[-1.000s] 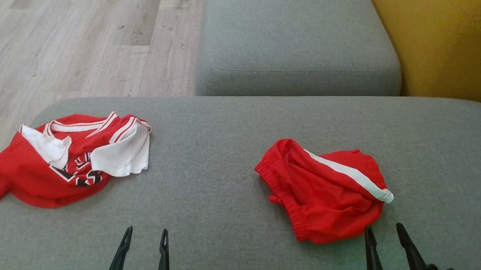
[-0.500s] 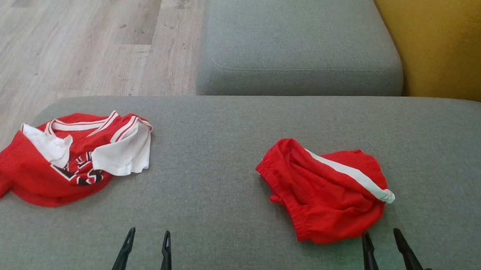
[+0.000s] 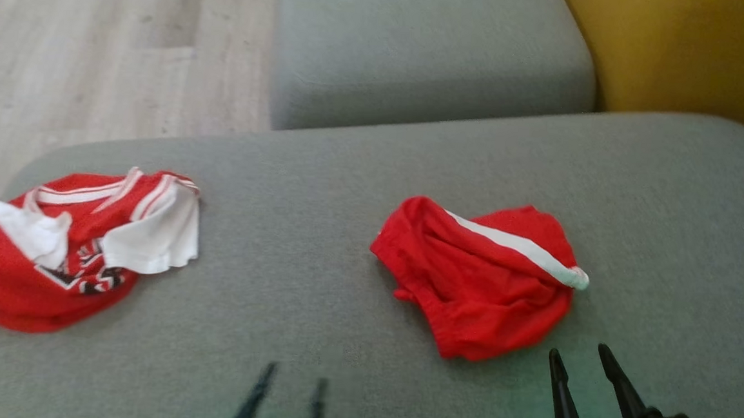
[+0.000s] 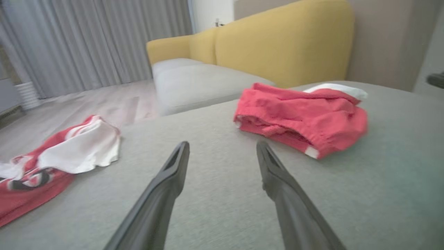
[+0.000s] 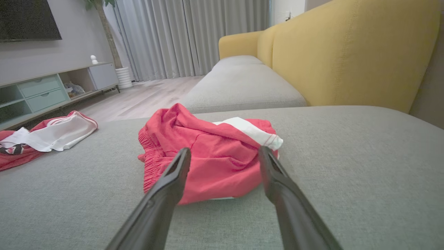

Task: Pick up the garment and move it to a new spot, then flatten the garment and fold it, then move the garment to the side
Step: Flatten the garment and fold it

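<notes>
The red shorts (image 3: 476, 293) are lying in a crumpled heap on the grey sofa seat (image 3: 319, 231), toward 4 o'clock in the head view, with the white side stripe (image 3: 512, 243) running across the top fold. The right hand (image 3: 579, 354) is hovering just short of their near hem, the shorts at its 11 o'clock. Its two fingers (image 3: 620, 379) are spread wide and gripping nothing, probably because it is lining up to pinch the nearest edge. In the right wrist view those fingers are framing the heap. The left hand (image 3: 295, 373) is moving rightward at 6 o'clock, equally wide and empty, likely free to take a second corner. The red-and-white jersey (image 3: 51, 273) is sitting well apart at 8 o'clock, near the seat's edge, so I am judging the shorts to be the garment being worked on.
</notes>
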Available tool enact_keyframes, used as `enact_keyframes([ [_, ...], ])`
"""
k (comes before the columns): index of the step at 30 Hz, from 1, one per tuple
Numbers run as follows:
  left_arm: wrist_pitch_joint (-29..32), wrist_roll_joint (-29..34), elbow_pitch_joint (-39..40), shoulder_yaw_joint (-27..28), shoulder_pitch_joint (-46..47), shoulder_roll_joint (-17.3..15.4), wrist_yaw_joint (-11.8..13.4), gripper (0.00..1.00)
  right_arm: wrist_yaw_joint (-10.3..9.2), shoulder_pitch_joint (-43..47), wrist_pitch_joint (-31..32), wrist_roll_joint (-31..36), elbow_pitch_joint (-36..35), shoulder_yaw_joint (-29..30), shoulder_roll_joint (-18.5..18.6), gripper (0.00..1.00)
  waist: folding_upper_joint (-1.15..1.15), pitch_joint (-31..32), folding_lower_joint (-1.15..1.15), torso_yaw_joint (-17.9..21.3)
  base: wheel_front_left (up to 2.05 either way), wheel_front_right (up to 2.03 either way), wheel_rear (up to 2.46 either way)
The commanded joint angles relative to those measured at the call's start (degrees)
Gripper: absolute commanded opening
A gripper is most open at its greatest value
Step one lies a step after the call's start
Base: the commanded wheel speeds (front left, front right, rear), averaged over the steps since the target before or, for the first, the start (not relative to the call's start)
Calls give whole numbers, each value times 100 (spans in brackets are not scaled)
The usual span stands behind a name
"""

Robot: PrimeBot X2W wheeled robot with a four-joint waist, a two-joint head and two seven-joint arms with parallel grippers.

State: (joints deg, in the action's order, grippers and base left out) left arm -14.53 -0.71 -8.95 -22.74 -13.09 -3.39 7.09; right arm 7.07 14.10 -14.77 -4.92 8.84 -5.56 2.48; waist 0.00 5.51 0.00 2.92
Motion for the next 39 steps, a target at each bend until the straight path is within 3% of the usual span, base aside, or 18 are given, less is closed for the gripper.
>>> enact_keyframes([
  [1, -47, 145, 22, -88, 539, 43, -173, 100, 42, -393, -23, 72, -217, -164, 40, 100, 0, -235, 0, 261, 0, 0, 0],
  [5, -47, 321, -348, -566, 943, 4, -465, 100, 42, -497, -23, 134, -229, -205, 40, 100, 0, -433, 0, 555, 0, 0, 0],
  [12, -47, 505, -1164, -1096, 1786, -141, -711, 100, 42, -732, -23, 121, -276, -276, 40, 100, 0, -844, 0, 1085, 0, 0, 0],
  [22, -47, 405, -2152, -1507, 2696, -336, -1085, 100, 42, -1019, -23, 44, -265, -381, 40, 100, 0, -1259, 0, 1575, 0, 0, 0],
  [36, -47, 103, -2211, -1596, 3108, -357, -925, 100, 42, -1182, -23, 42, -219, -432, 40, 100, 0, -1433, 0, 2018, 0, 0, 0],
  [39, -47, 41, -2258, -1473, 3104, -387, -747, 100, 42, -1175, -23, 54, -217, -404, 40, 100, 0, -1426, 0, 2056, 0, 0, 0],
])
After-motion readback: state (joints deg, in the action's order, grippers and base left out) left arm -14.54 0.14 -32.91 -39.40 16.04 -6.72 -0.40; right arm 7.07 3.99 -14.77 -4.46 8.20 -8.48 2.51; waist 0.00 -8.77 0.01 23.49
